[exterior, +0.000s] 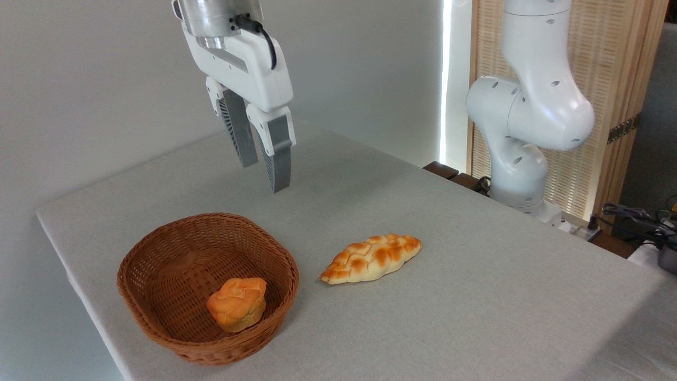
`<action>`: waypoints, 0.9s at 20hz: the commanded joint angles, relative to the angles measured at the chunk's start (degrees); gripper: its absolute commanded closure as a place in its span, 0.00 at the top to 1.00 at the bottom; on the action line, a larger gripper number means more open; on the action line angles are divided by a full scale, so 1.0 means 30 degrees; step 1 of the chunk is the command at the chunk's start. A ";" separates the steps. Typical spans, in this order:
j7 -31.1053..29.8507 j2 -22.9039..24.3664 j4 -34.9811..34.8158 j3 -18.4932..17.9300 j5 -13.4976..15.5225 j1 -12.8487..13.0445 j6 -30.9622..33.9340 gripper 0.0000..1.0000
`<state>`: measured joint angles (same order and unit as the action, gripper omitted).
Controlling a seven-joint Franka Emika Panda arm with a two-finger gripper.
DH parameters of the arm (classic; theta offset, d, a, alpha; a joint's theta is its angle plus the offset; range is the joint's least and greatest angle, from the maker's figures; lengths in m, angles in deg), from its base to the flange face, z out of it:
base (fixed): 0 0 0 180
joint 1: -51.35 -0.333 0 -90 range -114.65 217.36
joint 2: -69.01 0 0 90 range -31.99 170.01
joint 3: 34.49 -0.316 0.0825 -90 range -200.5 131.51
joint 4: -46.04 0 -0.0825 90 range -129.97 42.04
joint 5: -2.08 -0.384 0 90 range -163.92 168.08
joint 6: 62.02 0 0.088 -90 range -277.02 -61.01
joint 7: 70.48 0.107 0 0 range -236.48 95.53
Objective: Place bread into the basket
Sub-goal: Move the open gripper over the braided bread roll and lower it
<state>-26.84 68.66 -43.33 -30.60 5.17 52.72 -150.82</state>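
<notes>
**Braided loaf on the table, gripper empty above**

The braided loaf (372, 258) lies on the grey table (476, 296), just right of the wicker basket (158, 254), which holds a round bun (236, 304). The gripper (264, 172) hangs above the basket's far rim, up and left of the loaf, fingers fully parted, grasping nothing.

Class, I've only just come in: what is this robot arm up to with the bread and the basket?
The gripper hangs above the table, holding nothing, its fingers fully apart. The braided bread lies on the table just right of the basket, not yet inside it. A small round bun already sits in the basket. Nothing is being touched right now.
</notes>
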 commanded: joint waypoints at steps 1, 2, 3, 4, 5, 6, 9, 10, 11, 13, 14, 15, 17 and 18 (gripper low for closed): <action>-0.0250 0.0032 0.0256 0.0107 -0.0093 -0.0103 0.0190 1.00; -0.0250 0.0031 0.0256 0.0106 -0.0092 -0.0103 0.0189 1.00; -0.0250 0.0031 0.0256 0.0106 -0.0092 -0.0103 0.0189 1.00; -0.0250 0.0031 0.0256 0.0106 -0.0092 -0.0103 0.0189 1.00; -0.0250 0.0031 0.0256 0.0106 -0.0092 -0.0103 0.0189 1.00; -0.0250 0.0031 0.0256 0.0106 -0.0092 -0.0103 0.0189 1.00; -0.0250 0.0061 0.0227 0.0106 -0.0092 -0.0103 0.0189 1.00; -0.0250 0.0090 0.0226 0.0106 -0.0092 -0.0103 0.0189 1.00; -0.0221 0.0090 0.0168 0.0106 -0.0092 -0.0103 0.0189 1.00; -0.0133 0.0294 0.0051 0.0106 -0.0092 -0.0103 0.0189 1.00; -0.0132 0.0382 -0.0123 0.0077 -0.0092 -0.0132 0.0218 1.00; -0.0132 0.0441 -0.0212 0.0077 -0.0092 -0.0132 0.0247 1.00; -0.0103 0.0996 -0.0971 0.0077 -0.0092 -0.0103 0.0218 1.00; -0.0074 0.1346 -0.1613 0.0077 -0.0092 -0.0103 0.0218 1.00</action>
<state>-26.84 69.26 -43.63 -30.39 5.17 52.55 -150.81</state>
